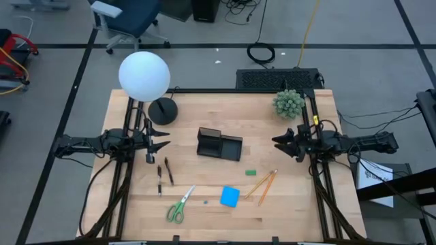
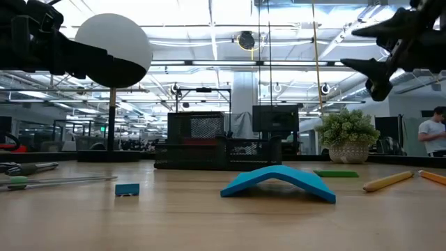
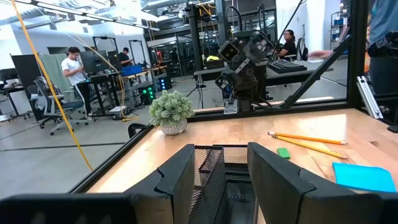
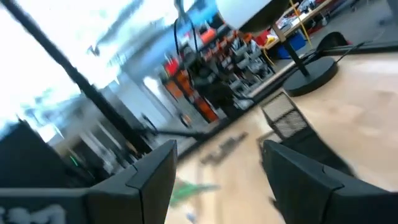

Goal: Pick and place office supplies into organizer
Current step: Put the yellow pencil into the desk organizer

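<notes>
While both arms hang over the table (image 1: 286,204) edges, left gripper (image 1: 162,141) and right gripper (image 1: 278,141) are spread open and empty, either side of the organizer (image 1: 219,145) at mid-table. Nearer the front edge lie the scissors (image 1: 180,205), blue pad (image 1: 230,197), two pencils (image 1: 263,185) and two pens (image 1: 164,174). The tiny green eraser (image 1: 250,173) sits between organizer and pencils.
</notes>
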Tool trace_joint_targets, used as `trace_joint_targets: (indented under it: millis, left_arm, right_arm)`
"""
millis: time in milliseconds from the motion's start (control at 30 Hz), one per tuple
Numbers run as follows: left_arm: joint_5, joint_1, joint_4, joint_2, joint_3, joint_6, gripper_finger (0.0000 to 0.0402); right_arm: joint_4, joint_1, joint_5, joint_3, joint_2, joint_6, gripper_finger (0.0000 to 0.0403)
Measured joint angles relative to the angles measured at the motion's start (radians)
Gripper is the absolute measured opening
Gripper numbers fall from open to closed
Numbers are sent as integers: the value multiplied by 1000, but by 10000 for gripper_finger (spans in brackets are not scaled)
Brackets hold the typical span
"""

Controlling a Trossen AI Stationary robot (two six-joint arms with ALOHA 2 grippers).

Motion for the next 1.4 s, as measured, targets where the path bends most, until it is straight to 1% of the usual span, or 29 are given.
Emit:
trace_joint_targets:
  millis: [167,300,600,700,833,967,1100,1167,1233,1267,1400]
  left_arm:
    - [0,0,0,0,0,0,154]
    - [0,0,0,0,0,0,154]
    - [0,0,0,0,0,0,154]
    - [0,0,0,0,0,0,154]
    - [0,0,0,0,0,0,154]
    - [0,0,0,0,0,0,154]
    - [0,0,0,0,0,0,154]
    - [0,0,0,0,0,0,154]
    - [0,0,0,0,0,0,154]
    - [0,0,0,0,0,0,154]
    - [0,0,0,0,0,0,154]
  right_arm:
    - [76,0,99,0,0,230,227]
    - [88,0,144,0,0,327,227]
    - [88,0,156,0,0,286,225]
    - [81,0,173,0,0,219,225]
    - [81,0,207,0,0,274,224]
    - [81,-1,209,0,0,334,224]
    - [66,0,230,0,0,323,224]
    - [94,-1,232,0,0,314,224]
    - [136,-3,237,0,0,245,224]
    - [158,-6,252,0,0,206,224]
    - [247,-8,366,0,0,183,224]
